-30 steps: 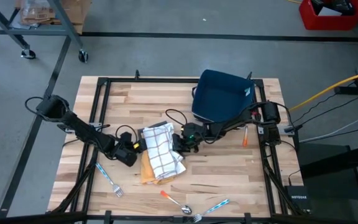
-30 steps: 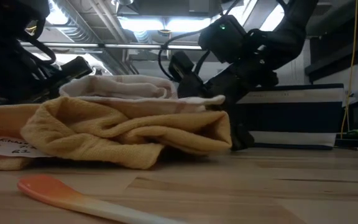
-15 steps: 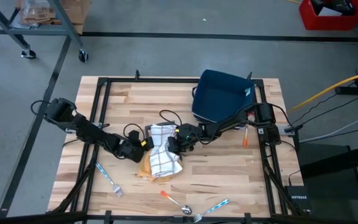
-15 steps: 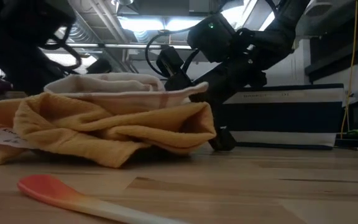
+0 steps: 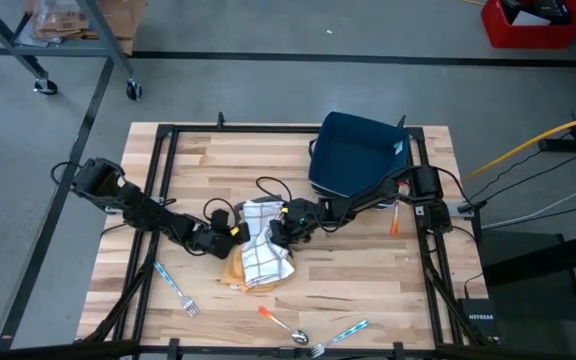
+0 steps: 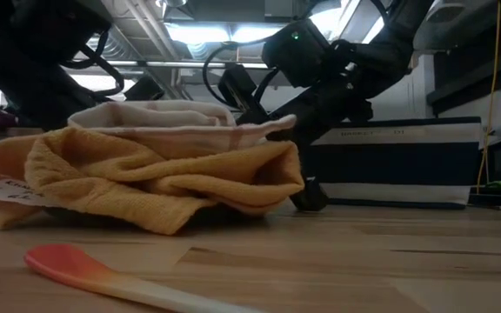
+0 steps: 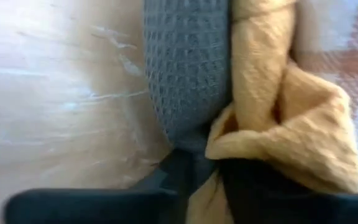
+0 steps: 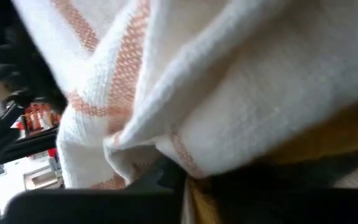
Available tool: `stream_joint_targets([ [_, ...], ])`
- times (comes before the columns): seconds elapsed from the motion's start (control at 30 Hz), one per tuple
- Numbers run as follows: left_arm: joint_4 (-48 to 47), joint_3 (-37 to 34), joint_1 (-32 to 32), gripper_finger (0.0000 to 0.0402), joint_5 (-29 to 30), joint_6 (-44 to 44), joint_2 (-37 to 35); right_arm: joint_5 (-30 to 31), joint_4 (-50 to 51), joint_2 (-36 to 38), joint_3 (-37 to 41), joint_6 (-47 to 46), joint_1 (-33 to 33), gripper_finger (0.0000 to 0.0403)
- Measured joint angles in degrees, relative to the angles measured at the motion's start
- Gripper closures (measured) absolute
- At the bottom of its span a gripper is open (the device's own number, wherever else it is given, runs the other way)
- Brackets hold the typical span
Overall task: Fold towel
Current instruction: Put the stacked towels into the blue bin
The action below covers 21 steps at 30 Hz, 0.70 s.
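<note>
A bundle of cloth sits near the middle of the wooden table [image 5: 368, 270]: a white towel [image 5: 260, 238] checked with thin orange-brown lines lies bunched on top of a mustard-yellow towel [image 5: 236, 272], whose waffle-textured folds spill out below it toward the front edge. From table height the yellow cloth sags in thick rolls under the pale one, a small paper tag showing at its near end.

The left gripper [image 5: 226, 232] presses into the bundle's left side, its fingers clamped on the yellow towel, a grey waffle-weave cloth [image 7: 188, 68] lying just beside the pinch. The right gripper [image 5: 278, 230] meets the bundle from the opposite side, fingers closed on a fold of the white towel, with yellow cloth showing beneath.

On the boards in front of the bundle lie a fork with a blue handle [image 5: 173, 287], a spoon with an orange handle [image 5: 282, 324] and a second blue-handled fork [image 5: 340, 338]. A dark blue bin [image 5: 353, 155] stands at the table's far side, and an orange utensil [image 5: 394, 222] lies near the right rail. Beyond the table the floor is grey concrete, with a red box [image 5: 533, 22] in the far corner and a yellow cable [image 5: 528, 145] trailing in from the right.
</note>
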<state>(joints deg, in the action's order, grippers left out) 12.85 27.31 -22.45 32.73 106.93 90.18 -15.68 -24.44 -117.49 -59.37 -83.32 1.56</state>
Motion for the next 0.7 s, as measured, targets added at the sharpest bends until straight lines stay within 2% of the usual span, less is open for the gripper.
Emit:
stream_joint_targets([
  [0.1,0.00,-0.10,-0.05,0.0375,-0.09,-1.21,-0.89,-1.06,-3.36,-0.17,0.13,0.78,-0.04,0.0383],
  [0.17,-0.02,-0.11,-0.12,0.0391,0.22,-1.10,-1.61,-1.99,-6.13,-0.04,0.12,1.29,-0.04,0.0391],
  [0.33,0.50,-0.15,-0.15,0.0390,1.23,-4.08,-5.27,-2.93,-8.15,0.35,-0.55,-0.74,-0.17,0.0366],
  [0.47,0.61,-0.15,-0.16,0.0395,1.42,-4.45,-7.21,-4.83,-7.98,0.42,-1.03,-0.89,-0.13,0.0370],
  [0.7,-1.73,-0.02,-0.18,0.0371,1.43,-1.00,-7.31,-8.44,-7.56,0.43,-1.07,0.16,-0.17,0.0374],
])
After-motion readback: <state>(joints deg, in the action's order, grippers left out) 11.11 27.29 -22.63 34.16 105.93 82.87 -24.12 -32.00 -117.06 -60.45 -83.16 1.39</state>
